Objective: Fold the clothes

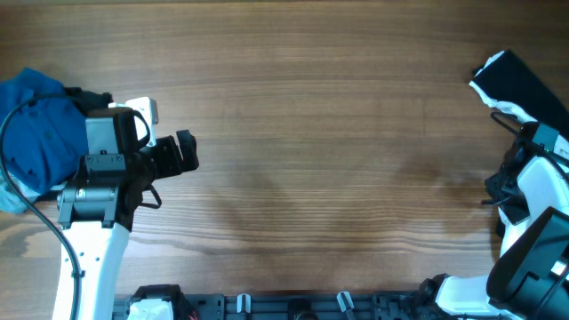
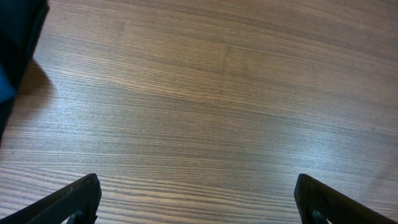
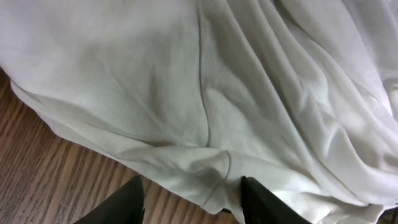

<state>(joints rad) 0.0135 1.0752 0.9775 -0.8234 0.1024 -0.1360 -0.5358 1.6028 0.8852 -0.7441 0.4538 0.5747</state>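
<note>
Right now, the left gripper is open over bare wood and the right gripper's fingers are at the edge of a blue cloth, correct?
One slip: the cloth at the right gripper is white, not blue, as the right wrist view shows. The left gripper is indeed open over bare wood.

left arm (image 1: 89, 258): white, black wrist | right arm (image 1: 544, 182): white | cable (image 1: 44, 222): black

White T-shirt (image 3: 249, 93) running off the top and right edges, right gripper (image 3: 193, 208) fingers cropped at bottom, its grip unclear.
</note>
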